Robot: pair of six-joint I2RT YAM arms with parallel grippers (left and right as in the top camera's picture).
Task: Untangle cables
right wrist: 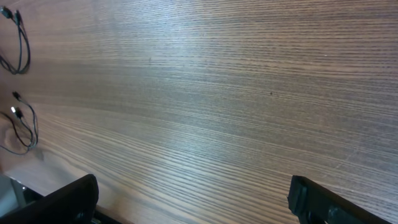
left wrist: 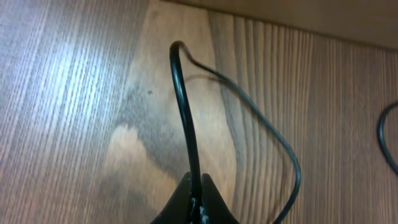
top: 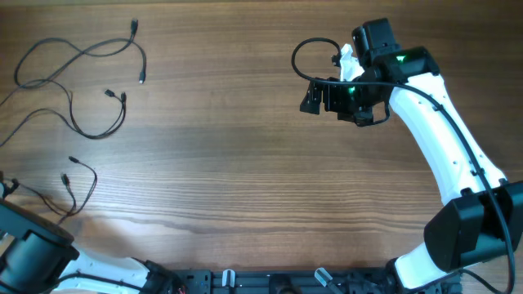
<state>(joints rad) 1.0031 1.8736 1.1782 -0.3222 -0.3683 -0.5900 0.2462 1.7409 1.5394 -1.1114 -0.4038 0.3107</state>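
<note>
cables [top: 72, 106] lie as loose wavy strands on the left side of the tabletop [top: 245, 180]. no tight knot, a few crossings to clear, so likely late stage. left gripper [left wrist: 196, 193] is clamped on one strand, which runs straight away from it, then hooks back. right gripper [right wrist: 193, 199] is wide open, empty, well apart.

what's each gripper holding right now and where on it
The left gripper is pinched shut on a thin black cable, gripping the cord along its run, below a bend. The right gripper is open and empty.
</note>
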